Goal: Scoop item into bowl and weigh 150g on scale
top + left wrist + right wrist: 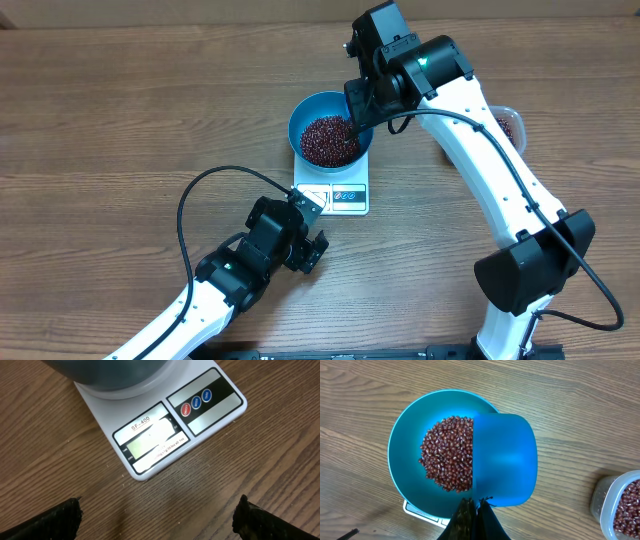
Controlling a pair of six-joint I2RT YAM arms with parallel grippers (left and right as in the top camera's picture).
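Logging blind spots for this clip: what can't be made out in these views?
- Scale reading: left wrist view, display washed out; overhead, too small.
- Beans in the bowl's right half: right wrist view, scoop covers them.
- Tub: right wrist view, cut by the right edge; overhead, mostly behind the right arm.

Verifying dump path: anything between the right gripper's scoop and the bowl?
Nothing visible. The right gripper holds the scoop directly over the bowl, above the beans inside. The left gripper sits open in front of the scale, clear of the bowl.
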